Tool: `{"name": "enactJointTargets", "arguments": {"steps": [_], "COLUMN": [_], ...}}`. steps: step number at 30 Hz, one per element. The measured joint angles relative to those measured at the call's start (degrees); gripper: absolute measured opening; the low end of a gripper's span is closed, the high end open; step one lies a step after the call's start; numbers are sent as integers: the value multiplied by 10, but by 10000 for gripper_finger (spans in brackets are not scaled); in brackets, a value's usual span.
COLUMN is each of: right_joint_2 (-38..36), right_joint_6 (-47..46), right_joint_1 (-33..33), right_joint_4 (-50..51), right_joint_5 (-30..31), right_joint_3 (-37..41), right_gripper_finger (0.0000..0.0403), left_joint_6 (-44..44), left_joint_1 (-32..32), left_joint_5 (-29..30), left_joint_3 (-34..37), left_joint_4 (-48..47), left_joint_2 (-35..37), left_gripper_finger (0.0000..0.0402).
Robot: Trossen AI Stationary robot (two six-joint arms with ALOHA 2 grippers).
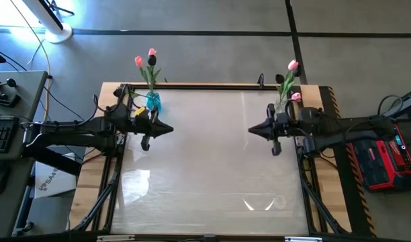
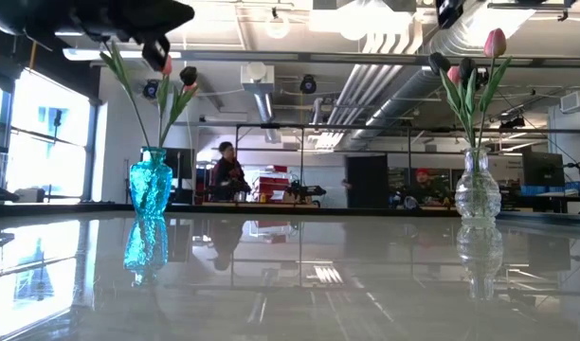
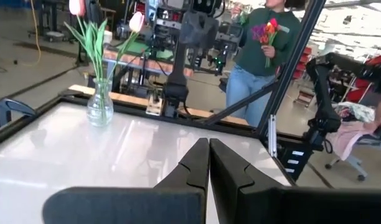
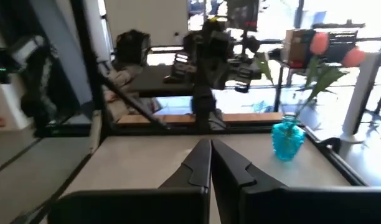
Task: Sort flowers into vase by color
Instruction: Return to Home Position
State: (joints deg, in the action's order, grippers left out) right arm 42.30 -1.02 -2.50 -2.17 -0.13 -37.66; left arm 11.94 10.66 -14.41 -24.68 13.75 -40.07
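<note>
Both arms are matt black and built of boxy links. In the high view the left arm (image 1: 71,131) crosses the middle left of the frame. It has a small yellow patch (image 1: 140,113) near its wrist and thin black cables (image 1: 98,102) looping beside it. The right arm (image 1: 340,128) mirrors it at middle right. The left gripper (image 1: 169,130) and right gripper (image 1: 251,131) each taper to a point. At bottom centre of the wrist views, the fingers (image 3: 193,168) are dark angular wedges with stepped inner edges.

Low view: left arm (image 2: 110,17) cut by top edge, covers some tulips (image 2: 188,76) in blue vase (image 2: 150,185). Left wrist view: person (image 3: 265,59) cropped at head. High view: clear vase (image 1: 281,105) barely discernible.
</note>
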Motion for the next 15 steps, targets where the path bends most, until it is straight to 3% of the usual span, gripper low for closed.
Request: {"name": "enactJointTargets", "arguments": {"steps": [8, 15], "right_joint_2": [-7, -70], "right_joint_6": [-48, -80], "right_joint_1": [31, 53], "right_joint_4": [-230, -174], "right_joint_5": [6, -7], "right_joint_3": [138, 165], "right_gripper_finger": [0, 0], "left_joint_6": [-25, -74], "left_joint_1": [0, 6], "left_joint_5": [-6, -1], "left_joint_3": [3, 3], "left_joint_4": [-5, -9], "left_joint_2": [4, 25], "left_gripper_finger": [0, 0]}}
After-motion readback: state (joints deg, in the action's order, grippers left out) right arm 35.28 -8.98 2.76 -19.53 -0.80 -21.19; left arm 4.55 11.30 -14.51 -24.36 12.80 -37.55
